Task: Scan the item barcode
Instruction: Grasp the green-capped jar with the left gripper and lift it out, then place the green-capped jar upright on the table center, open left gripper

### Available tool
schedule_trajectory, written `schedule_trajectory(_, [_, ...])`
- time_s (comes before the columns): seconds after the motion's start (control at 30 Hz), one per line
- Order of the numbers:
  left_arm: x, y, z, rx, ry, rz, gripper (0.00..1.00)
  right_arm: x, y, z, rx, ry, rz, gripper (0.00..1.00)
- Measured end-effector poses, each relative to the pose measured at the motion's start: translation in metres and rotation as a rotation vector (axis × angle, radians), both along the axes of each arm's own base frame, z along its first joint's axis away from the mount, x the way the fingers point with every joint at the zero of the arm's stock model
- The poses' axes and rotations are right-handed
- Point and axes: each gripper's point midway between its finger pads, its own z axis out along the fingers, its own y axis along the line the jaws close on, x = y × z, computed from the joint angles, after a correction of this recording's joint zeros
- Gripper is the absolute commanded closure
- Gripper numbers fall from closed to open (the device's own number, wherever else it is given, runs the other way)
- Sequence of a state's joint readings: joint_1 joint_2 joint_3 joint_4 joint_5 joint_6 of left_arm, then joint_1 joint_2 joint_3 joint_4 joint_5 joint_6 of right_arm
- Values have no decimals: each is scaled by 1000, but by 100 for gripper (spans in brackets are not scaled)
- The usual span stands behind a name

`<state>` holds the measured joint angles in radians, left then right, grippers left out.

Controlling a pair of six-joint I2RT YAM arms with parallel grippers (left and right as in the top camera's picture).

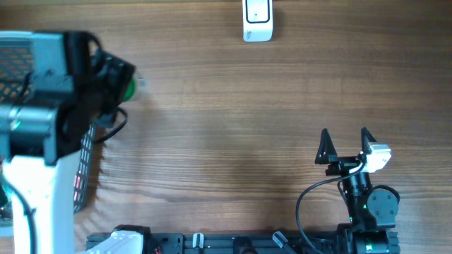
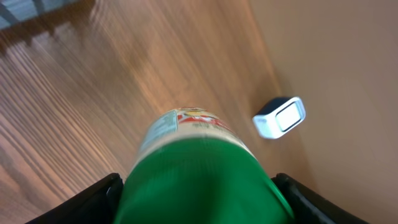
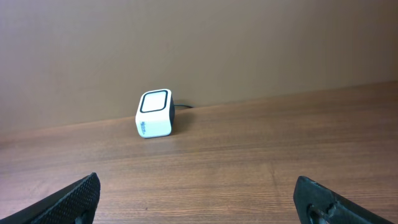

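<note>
1. At upper left in the overhead view, left gripper clamps the bottle, well apart from the scanner; its barcode may face away.
2. Right gripper gapes empty; a slip goes uncaught.

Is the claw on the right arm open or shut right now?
Open. The right gripper has its fingers spread wide, with nothing held between them.

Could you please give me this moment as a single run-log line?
left gripper: shut on green-capped bottle | right gripper: open, empty | scanner: far table edge, apart from bottle
</note>
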<state>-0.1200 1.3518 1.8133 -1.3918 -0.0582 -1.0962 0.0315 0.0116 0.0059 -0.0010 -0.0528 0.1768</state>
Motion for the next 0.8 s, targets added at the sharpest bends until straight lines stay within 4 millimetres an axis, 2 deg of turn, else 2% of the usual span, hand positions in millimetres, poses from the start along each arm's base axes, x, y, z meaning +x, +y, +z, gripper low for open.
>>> schedule_trajectory(0.17, [21, -35, -32, 22, 103, -97, 22, 0, 0, 0, 0, 0, 0, 0])
schedule_trajectory(0.27, [42, -69, -62, 42, 166, -178, 24, 0, 0, 0, 0, 0, 0, 0])
schedule_trajectory(0.4, [56, -97, -104, 75, 271, -238, 15, 0, 0, 0, 0, 0, 0, 1])
schedule_trajectory(0.5, [55, -96, -130, 116, 366, -240, 0, 0, 0, 0, 0, 0, 0, 0])
schedule_trajectory(0.57, [45, -88, -138, 158, 431, -237, 0, 0, 0, 0, 0, 0, 0, 0])
schedule_trajectory(0.67, [41, -84, -139, 189, 446, -254, 0, 0, 0, 0, 0, 0, 0, 0])
schedule_trajectory(0.8, [36, -97, -143, 225, 448, -324, 0, 0, 0, 0, 0, 0, 0, 0])
